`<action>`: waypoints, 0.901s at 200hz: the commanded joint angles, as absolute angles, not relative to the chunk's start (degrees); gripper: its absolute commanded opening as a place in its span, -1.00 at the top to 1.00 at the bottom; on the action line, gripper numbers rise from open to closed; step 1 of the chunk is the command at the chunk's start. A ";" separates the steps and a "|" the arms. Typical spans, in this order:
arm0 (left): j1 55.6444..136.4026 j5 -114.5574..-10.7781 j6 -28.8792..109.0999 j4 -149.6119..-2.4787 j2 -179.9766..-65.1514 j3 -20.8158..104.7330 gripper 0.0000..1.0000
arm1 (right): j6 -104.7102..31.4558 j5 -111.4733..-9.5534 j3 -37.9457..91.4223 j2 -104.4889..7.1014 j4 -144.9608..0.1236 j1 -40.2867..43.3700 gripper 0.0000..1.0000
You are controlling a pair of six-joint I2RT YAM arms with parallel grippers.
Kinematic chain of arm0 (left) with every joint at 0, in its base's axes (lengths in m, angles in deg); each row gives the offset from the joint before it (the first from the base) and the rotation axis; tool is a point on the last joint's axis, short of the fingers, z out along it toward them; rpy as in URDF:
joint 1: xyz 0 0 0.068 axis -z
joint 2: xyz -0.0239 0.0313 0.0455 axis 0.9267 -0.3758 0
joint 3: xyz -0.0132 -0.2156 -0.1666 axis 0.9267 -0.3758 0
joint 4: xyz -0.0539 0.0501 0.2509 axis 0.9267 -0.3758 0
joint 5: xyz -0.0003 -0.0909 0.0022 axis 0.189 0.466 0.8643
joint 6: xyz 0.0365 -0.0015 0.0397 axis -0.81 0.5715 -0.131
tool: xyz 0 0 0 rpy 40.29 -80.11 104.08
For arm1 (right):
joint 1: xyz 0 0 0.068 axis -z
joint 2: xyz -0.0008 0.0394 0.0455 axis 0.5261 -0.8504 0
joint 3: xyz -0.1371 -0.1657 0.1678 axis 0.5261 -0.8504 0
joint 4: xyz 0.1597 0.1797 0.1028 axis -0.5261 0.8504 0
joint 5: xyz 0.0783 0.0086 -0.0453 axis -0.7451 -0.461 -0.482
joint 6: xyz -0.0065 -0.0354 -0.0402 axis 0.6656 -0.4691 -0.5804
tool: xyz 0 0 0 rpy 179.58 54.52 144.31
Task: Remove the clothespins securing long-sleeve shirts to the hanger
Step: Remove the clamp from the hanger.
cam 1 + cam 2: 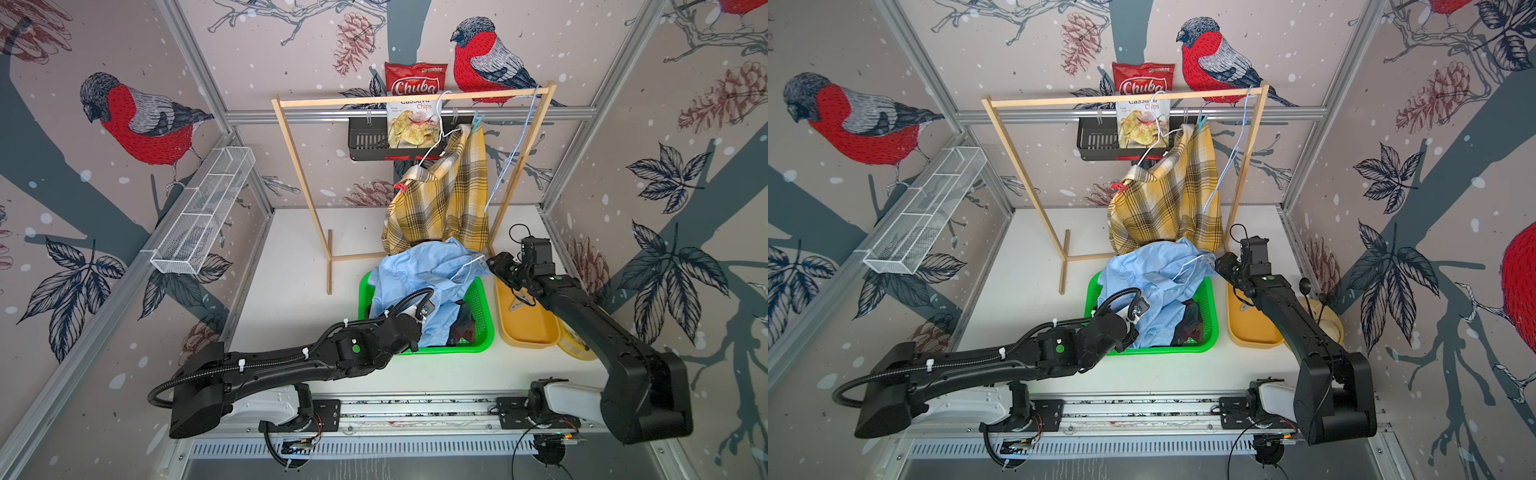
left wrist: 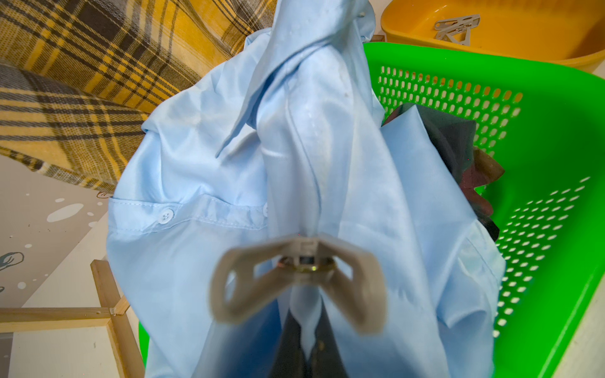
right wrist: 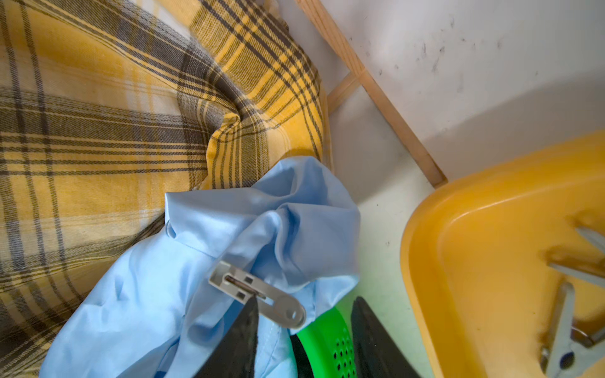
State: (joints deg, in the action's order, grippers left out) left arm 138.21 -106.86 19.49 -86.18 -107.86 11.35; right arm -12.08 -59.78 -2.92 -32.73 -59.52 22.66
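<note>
The mustard plaid shirt (image 1: 440,199) hangs on a white hanger from the wooden rack (image 1: 332,102), pinned by a red clothespin (image 1: 400,188) and a light blue one (image 1: 478,120). The light blue shirt (image 1: 424,266) is heaped in the green basket (image 1: 486,328) over dark grey and maroon cloth. My left gripper (image 2: 304,324) is shut on a fold of the blue shirt, just behind a blurred beige clothespin (image 2: 304,245) clipped to it. My right gripper (image 3: 306,304) is open at the basket rim, with one fingertip (image 3: 252,304) touching a grey clothespin (image 3: 275,302) on the blue shirt.
A yellow tray (image 1: 523,328) to the right of the basket holds loose grey clothespins (image 3: 563,314). An empty blue hanger (image 1: 511,153) dangles at the rack's right end. A chips bag (image 1: 415,108) in a black wall basket hangs behind the rack, and a white wire shelf (image 1: 203,212) is on the left wall.
</note>
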 commanded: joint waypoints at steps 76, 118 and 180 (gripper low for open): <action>138.28 -105.66 21.66 -84.69 -109.17 11.85 1.00 | 4.28 -87.05 -22.08 -19.16 -83.31 34.53 -0.22; 138.37 -106.01 21.75 -84.11 -108.65 10.65 1.00 | 20.43 -90.00 -26.61 -21.07 -106.83 34.56 -0.60; 139.01 -106.49 21.14 -83.25 -108.48 10.16 1.00 | 29.45 -89.33 -29.32 -26.90 -116.79 31.82 -0.50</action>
State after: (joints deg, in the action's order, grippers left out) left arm 138.66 -106.23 20.91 -84.83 -108.65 10.39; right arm 24.68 -88.85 -28.85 -25.43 -109.29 33.18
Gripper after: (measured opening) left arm 0.049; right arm 0.752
